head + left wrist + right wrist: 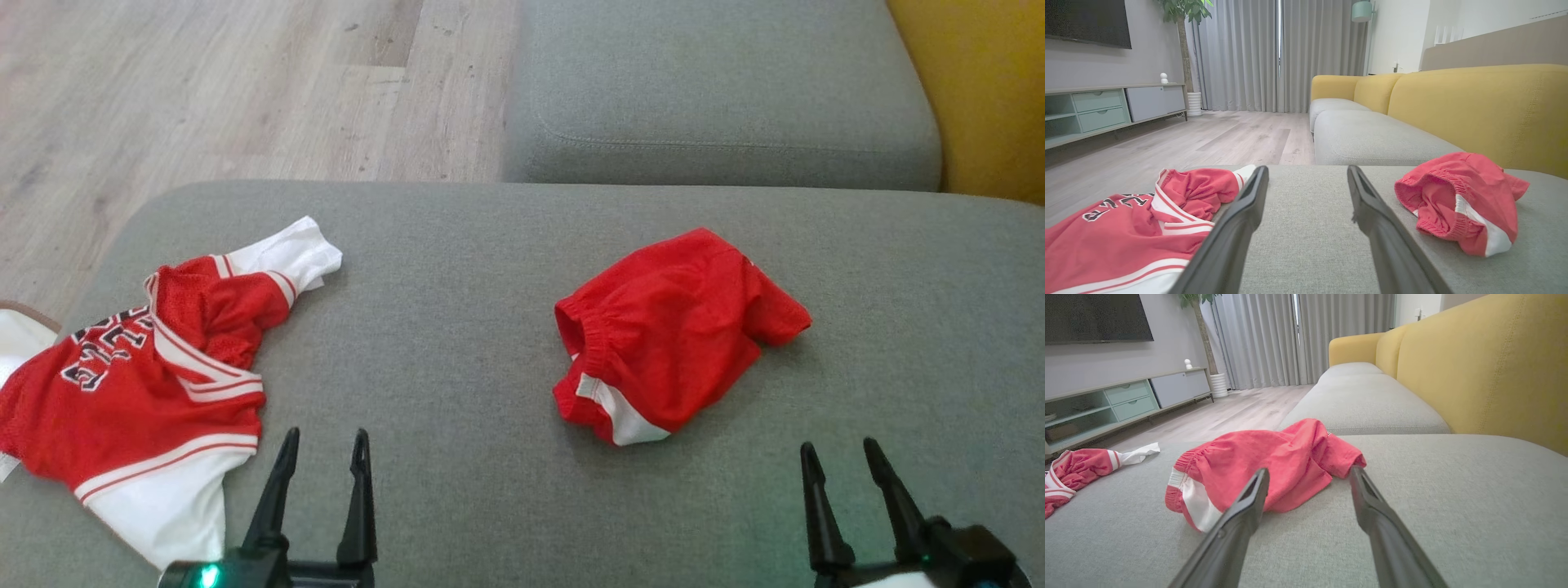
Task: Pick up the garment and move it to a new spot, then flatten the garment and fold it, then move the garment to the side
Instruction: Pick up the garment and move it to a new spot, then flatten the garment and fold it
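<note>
Nearest, left gripper and right gripper sit wide open, empty. Crumpled red shorts lie on grey cushion, ten o'clock from right gripper. Light, floppy, probably slippery; I'd pinch the waistband.

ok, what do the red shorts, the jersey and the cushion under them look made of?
Red shorts: thin matte fabric, probably polyester; soft creases, gathered elastic waistband. Jersey: sports mesh, tiny holes showing at the shoulder. Cushion: grey matte upholstery with visible coarse weave.
</note>
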Controlling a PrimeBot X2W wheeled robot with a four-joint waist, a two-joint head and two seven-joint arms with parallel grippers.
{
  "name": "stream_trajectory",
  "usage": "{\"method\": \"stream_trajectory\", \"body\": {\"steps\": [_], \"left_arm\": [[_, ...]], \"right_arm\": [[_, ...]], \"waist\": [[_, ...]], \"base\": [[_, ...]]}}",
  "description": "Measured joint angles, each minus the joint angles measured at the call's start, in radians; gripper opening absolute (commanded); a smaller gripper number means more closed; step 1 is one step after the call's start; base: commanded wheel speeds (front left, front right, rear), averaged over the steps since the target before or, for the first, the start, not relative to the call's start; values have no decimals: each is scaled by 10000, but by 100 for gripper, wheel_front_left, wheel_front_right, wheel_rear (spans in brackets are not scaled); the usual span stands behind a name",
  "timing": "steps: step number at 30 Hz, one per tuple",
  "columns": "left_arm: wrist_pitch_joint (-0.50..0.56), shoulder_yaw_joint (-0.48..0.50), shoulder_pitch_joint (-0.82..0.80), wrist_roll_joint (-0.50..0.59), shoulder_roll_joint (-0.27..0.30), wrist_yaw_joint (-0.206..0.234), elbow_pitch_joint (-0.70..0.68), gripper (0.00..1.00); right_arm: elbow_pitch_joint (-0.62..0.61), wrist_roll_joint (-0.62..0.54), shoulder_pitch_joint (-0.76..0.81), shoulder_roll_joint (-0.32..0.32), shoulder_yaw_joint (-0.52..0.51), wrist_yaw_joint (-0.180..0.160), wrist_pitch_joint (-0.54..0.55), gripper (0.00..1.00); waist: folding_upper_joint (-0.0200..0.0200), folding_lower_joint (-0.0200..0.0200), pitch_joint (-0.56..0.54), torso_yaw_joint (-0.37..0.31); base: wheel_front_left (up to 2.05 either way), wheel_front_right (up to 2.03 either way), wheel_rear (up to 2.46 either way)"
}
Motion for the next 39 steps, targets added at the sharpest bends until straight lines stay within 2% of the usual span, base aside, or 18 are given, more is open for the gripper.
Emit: {"method": "stream_trajectory", "body": {"steps": [11, 29, 31, 35, 39], "left_arm": [[0, 270, 6, 176, -167, -322, 69, 100], [0, 184, -36, 188, -242, -412, 163, 100], [0, 10, -112, -6, -242, -523, 385, 100], [0, -531, -659, -412, -242, -1168, 1254, 100], [12, -1193, -1836, -564, -255, -1415, 2385, 100]], "right_arm": [[-94, 0, 100, 2, 27, 0, 0, 100], [-138, -44, 88, 2, 146, 0, 0, 100], [-171, -44, 83, 2, 153, 0, 0, 100], [-178, -44, 30, 2, 224, 0, 0, 100], [-180, -46, -161, 2, 364, 0, 0, 100]], "waist": [[0, 1, 142, -107], [0, 1, 317, -333], [0, 1, 388, -360], [0, 1, 574, -458], [0, 2, 801, -613]], "base": [[0, 0, 0], [0, 0, 0], [0, 0, 0], [0, 0, 0], [0, 0, 0]]}}
